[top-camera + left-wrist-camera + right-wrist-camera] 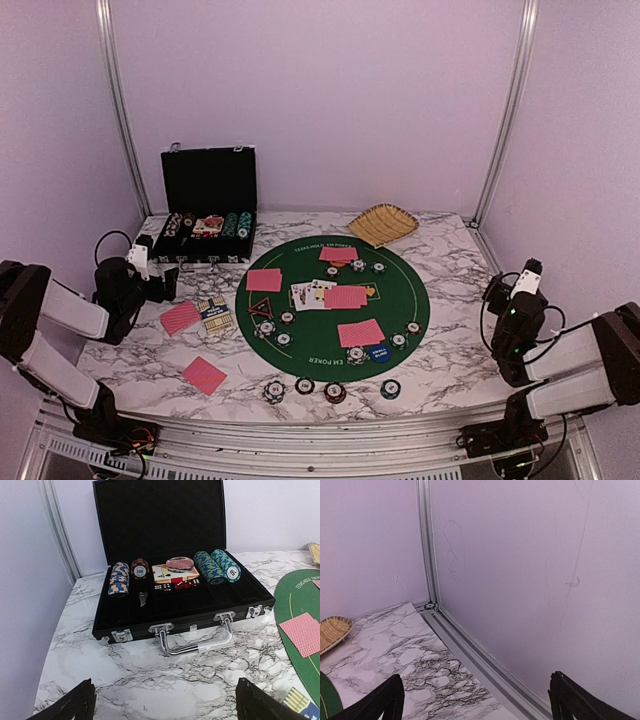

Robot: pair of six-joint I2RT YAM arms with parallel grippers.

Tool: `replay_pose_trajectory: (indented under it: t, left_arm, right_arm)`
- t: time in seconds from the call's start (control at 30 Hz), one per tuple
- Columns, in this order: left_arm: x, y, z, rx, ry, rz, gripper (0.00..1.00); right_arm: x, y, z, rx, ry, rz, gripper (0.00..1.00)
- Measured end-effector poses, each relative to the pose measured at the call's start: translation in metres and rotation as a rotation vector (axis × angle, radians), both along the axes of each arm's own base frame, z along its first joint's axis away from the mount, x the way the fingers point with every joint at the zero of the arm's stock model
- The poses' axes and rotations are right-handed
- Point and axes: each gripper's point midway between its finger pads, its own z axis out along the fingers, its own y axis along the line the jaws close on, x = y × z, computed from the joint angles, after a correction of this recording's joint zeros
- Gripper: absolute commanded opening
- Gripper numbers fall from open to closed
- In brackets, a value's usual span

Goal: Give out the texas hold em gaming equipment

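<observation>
Both hands gape empty: left hand (pixel 165 706) faces the open case (pixel 130 611) where chip stacks (pixel 223 566) sit, right hand (pixel 475 702) points at the wall (pixel 530 580) away from the cards (pixel 345 297) on the green mat (pixel 402 290), so I'd swing left in, straddling one stack squarely.

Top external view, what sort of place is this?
Likely a robot lab enclosure, not a casino: plain walls with aluminium posts, a left arm and right arm mounted at the near edge of the marble tabletop, plus a green poker mat and open chip case.

"100" on a cased chip (pixel 140 571)
</observation>
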Motion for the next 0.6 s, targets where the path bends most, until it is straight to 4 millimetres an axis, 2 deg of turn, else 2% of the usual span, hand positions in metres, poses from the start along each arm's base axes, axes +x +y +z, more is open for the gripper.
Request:
replay_pose_trajectory:
  t: [0.17,0.23,0.33,0.4,0.5,0.6]
  left_arm:
    - [-0.021,0.011,-0.001,-0.018,-0.09,0.055,0.99]
    - [-0.025,0.013,-0.008,-0.018,-0.083,0.065,0.99]
    - [-0.021,0.017,-0.001,-0.025,-0.106,0.085,0.99]
    - [-0.013,0.02,0.008,-0.039,-0.131,0.101,0.99]
    - [-0.006,0.025,0.019,-0.053,-0.16,0.119,0.99]
    - [-0.005,0.028,0.02,-0.064,-0.163,0.129,0.99]
  right_arm:
    - [0.0,-0.003,0.008,-0.033,-0.055,0.01,0.99]
    - [0.002,-0.003,0.01,-0.041,-0.068,0.024,0.99]
    - [0.006,-0.001,0.013,-0.041,-0.095,0.055,0.99]
    - [0.011,0.001,0.006,-0.047,-0.079,0.072,0.99]
    - [0.026,0.015,-0.011,-0.082,-0.001,0.164,0.99]
    - [0.053,0.034,-0.006,-0.119,-0.001,0.264,0.99]
